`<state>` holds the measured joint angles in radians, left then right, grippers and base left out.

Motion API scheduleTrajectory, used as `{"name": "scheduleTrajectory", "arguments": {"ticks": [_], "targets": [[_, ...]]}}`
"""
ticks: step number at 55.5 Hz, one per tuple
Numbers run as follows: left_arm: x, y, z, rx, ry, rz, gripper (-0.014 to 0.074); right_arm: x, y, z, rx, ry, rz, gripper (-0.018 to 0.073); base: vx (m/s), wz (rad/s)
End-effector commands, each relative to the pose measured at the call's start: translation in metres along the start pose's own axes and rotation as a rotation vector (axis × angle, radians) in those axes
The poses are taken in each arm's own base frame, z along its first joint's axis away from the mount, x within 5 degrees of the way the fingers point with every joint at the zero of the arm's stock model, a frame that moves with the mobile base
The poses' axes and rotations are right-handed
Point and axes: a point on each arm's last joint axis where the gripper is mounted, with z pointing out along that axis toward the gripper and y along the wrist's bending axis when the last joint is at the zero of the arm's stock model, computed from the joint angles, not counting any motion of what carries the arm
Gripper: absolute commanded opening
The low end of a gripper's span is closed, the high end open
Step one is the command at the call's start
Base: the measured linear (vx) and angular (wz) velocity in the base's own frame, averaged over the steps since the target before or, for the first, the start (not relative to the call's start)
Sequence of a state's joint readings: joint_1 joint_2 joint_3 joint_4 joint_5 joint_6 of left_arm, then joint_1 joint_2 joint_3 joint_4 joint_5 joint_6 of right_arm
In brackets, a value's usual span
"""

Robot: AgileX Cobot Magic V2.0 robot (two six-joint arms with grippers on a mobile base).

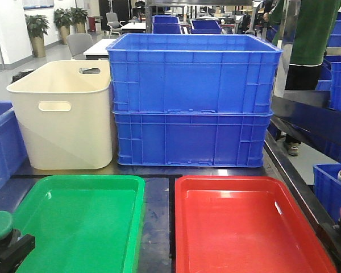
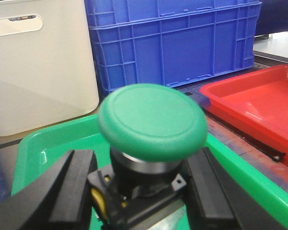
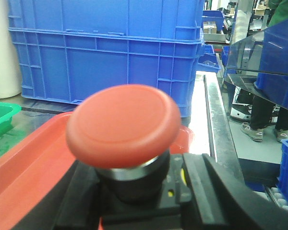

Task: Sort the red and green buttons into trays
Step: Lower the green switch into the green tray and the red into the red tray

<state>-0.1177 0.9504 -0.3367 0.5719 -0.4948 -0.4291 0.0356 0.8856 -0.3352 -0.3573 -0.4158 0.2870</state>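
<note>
Green button: I see left gripper clamped on its dark base, cap up, over near-left corner of green tray. Red button: right gripper grasping its base likewise, at right edge of red tray. Trays side by side, slightly apart, before stacked crates and tub.

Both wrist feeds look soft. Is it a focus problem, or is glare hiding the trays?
Left wrist view: the green button is slightly soft up close, and the blue crates behind it are sharper. Right wrist view: the red button is blurred at its rim while the background is crisp, so this is likely close focus. Front view: only small highlights on the red tray and green tray, which hide nothing.
</note>
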Motion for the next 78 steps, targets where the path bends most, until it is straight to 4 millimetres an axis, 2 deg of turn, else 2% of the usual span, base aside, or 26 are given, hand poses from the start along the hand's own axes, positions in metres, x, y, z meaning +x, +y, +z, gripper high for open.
{"name": "scheduleTrajectory", "arguments": {"ticks": [1, 30, 36, 41, 47, 56, 63, 70, 78], "targets": [[-0.018, -0.001, 0.0, 0.018, -0.11, -0.017, 0.0004, -0.021, 0.001, 0.0, -0.017, -0.131, -0.009, -0.0008, 0.0, 0.0], [-0.019, -0.002, 0.0, 0.026, -0.127, -0.02, 0.0004, -0.021, 0.001, 0.001, -0.021, -0.14, -0.006, -0.0008, 0.0, 0.0], [-0.021, -0.002, 0.001, 0.033, -0.143, -0.028, 0.0004, -0.017, 0.001, 0.008, -0.029, -0.118, -0.003, -0.0008, 0.0, 0.0], [-0.021, 0.001, 0.007, 0.022, -0.138, -0.045, 0.0004, -0.013, 0.001, 0.021, -0.059, -0.096, -0.026, -0.0008, 0.0, 0.0], [-0.022, 0.007, 0.024, 0.012, -0.112, -0.074, 0.0004, -0.012, 0.005, 0.044, -0.13, -0.1, -0.052, -0.0008, 0.0, 0.0], [-0.013, 0.016, 0.067, 0.022, -0.036, -0.092, 0.0004, -0.003, 0.007, 0.083, -0.227, -0.028, -0.067, -0.0008, 0.0, 0.0], [0.001, 0.022, 0.101, 0.051, -0.012, -0.119, 0.0004, 0.007, 0.007, 0.11, -0.265, 0.009, -0.029, -0.0008, 0.0, 0.0], [0.018, 0.023, 0.126, 0.091, -0.025, -0.149, 0.0004, 0.024, 0.008, 0.128, -0.305, 0.02, -0.002, -0.0007, 0.0, 0.0], [0.033, 0.026, 0.142, 0.098, 0.001, -0.148, 0.003, 0.039, 0.01, 0.135, -0.329, 0.02, -0.073, 0.0011, 0.0, 0.0]]}}
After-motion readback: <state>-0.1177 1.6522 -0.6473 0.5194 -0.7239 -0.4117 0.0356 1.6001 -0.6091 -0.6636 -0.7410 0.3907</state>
